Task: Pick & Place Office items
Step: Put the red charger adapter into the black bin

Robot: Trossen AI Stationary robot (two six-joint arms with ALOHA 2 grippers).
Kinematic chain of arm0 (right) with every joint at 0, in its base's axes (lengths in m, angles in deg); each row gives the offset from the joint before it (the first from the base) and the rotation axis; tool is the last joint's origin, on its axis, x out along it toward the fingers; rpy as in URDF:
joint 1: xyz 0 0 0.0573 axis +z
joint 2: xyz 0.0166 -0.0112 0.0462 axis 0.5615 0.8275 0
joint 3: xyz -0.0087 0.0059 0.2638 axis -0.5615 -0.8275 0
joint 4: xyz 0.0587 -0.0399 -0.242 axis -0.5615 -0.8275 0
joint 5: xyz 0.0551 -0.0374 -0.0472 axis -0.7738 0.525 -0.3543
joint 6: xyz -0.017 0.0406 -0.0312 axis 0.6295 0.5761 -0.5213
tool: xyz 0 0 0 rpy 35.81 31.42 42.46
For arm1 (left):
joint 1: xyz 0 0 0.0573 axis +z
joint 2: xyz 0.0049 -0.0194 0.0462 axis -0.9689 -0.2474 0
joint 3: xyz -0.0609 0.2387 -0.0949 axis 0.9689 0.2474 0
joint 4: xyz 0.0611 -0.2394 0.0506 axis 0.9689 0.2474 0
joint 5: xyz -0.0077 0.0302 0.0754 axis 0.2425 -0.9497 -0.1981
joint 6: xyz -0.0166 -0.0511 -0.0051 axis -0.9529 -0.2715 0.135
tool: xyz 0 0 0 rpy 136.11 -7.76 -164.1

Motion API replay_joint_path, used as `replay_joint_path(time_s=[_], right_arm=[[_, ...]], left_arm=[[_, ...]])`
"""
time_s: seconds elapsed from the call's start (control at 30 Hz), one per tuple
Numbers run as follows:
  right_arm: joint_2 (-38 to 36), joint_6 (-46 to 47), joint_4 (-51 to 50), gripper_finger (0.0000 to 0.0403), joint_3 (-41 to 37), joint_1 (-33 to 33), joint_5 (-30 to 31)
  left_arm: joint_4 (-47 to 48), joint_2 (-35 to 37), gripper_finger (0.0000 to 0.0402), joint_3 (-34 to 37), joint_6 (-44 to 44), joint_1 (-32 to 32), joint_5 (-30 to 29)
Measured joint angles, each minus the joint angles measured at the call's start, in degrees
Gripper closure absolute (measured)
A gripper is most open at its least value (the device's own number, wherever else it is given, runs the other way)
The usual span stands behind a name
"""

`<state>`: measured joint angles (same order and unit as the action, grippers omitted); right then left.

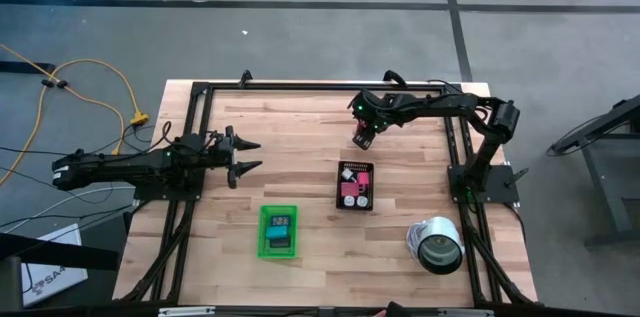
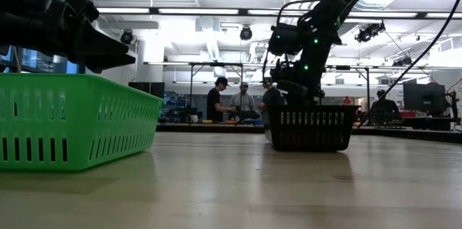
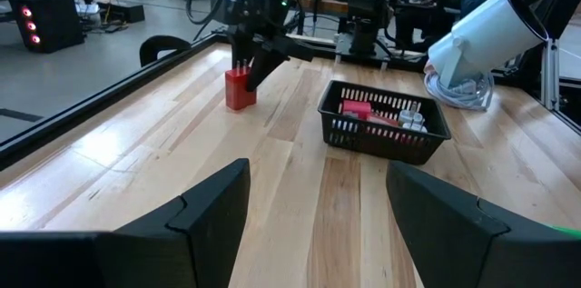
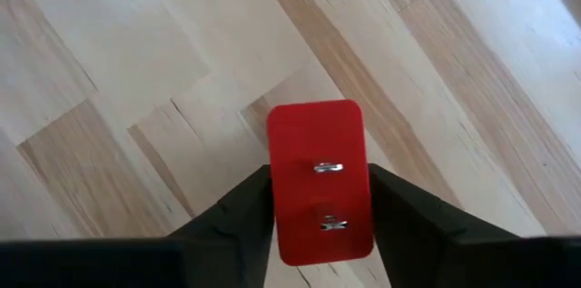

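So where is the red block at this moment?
In the high view the red block stands on the bare table, just beyond the black tray, on the right arm's side. The right gripper has its jaws against the block's two sides.

Two robot arms, each with one gripper: the left gripper [image 1: 250,154] and the right gripper [image 1: 362,140]; two trays on the table [image 1: 300,127], one green tray [image 1: 278,231] and one black tray [image 1: 355,186]; one silver can [image 1: 436,245] lying on its side; one red block [image 4: 320,179] outside the trays; several small pieces in the black tray, too small to count exactly; at least three people [image 2: 243,103] in the room behind.
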<state>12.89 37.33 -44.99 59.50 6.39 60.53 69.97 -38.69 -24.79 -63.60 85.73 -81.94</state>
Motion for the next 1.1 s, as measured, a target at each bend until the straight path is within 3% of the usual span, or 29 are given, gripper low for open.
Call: replay_joint_path(time_s=[0.3,0.7,1.1], right_arm=[[-0.02,0.02,0.00,0.0290,0.00,0.00,-0.28],[-0.60,-0.20,-0.38,0.0293,0.00,0.02,-0.33],[-6.17,-2.05,-2.65,0.0293,0.02,2.56,1.55]], left_arm=[[0.00,0.00,0.0149,0.00,0.00,0.00,0.00],[0.00,0.02,0.0149,0.00,0.00,0.02,0.00],[0.00,0.02,0.0149,0.00,0.00,0.00,0.00]])
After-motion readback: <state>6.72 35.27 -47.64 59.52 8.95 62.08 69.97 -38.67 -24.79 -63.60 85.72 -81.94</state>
